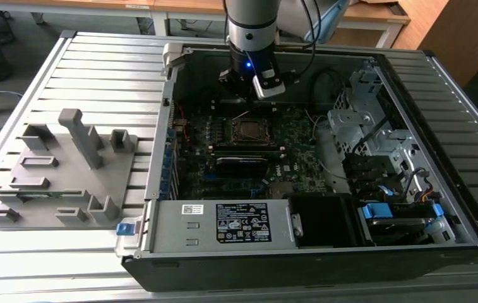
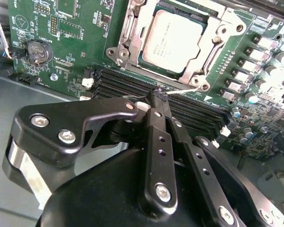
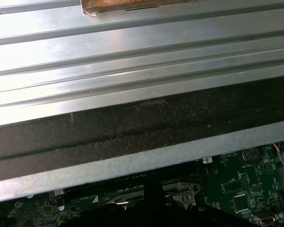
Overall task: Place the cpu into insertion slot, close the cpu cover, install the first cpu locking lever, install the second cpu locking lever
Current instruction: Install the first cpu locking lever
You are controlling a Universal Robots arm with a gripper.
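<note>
One pincer (image 2: 158,96) was clenched, tips at a thin lever (image 2: 182,90), grip on it unclear. The cpu (image 2: 173,40) sat in the insertion slot (image 2: 157,71) under the cpu cover (image 2: 217,45), centre of the exterior view.

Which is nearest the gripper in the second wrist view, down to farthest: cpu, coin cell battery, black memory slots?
1. black memory slots: nearest, right under the tips of the gripper.
2. cpu: next, just beyond the slots.
3. coin cell battery: farthest, well off past the slots' other end.
</note>
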